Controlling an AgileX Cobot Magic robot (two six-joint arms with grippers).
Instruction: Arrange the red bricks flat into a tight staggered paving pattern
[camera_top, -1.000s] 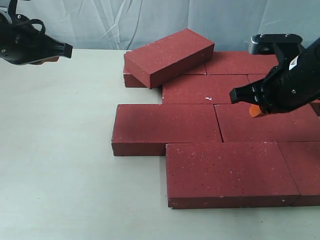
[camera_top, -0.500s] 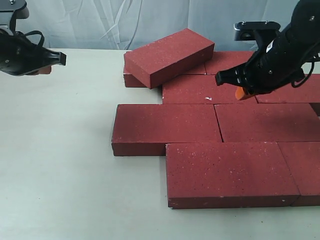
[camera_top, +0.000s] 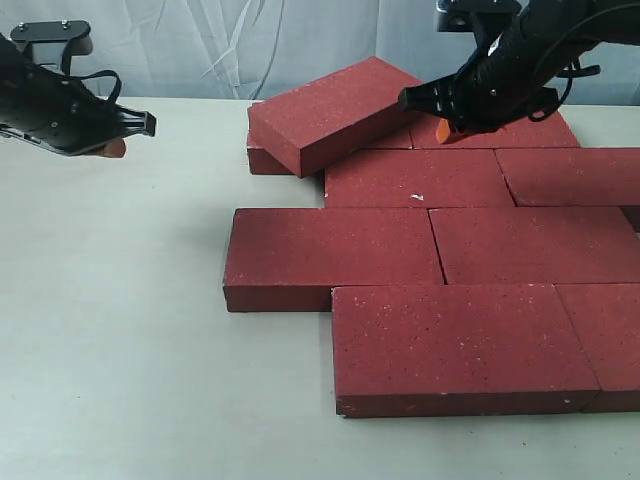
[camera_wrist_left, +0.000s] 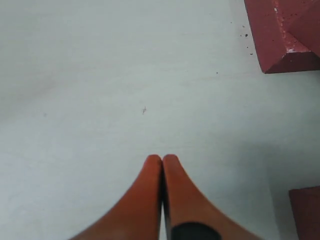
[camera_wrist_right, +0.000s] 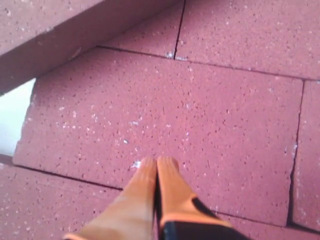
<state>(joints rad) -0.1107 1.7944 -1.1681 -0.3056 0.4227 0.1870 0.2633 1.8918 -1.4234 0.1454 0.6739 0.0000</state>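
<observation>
Several red bricks lie flat and staggered on the table, among them the front brick (camera_top: 465, 345), the middle-left brick (camera_top: 335, 255) and one with a small white chip (camera_top: 420, 178). One tilted brick (camera_top: 340, 112) rests on top of the back row, propped at an angle. My right gripper (camera_top: 443, 128) hovers shut just off the tilted brick's right end, above the back row; in its wrist view the orange fingertips (camera_wrist_right: 159, 162) sit over the chipped brick (camera_wrist_right: 165, 115). My left gripper (camera_top: 112, 147) hangs shut over bare table at the far left, its fingertips (camera_wrist_left: 162, 159) pressed together.
A wrinkled pale cloth backdrop (camera_top: 250, 40) stands behind the table. Bare pale table surface (camera_top: 110, 320) spreads left of the bricks. In the left wrist view a brick corner (camera_wrist_left: 287, 35) shows beside the bare surface.
My right gripper has moved back from over the middle-right bricks to the tilted brick's right end. The left arm has shifted slightly right. The bricks have not moved.
</observation>
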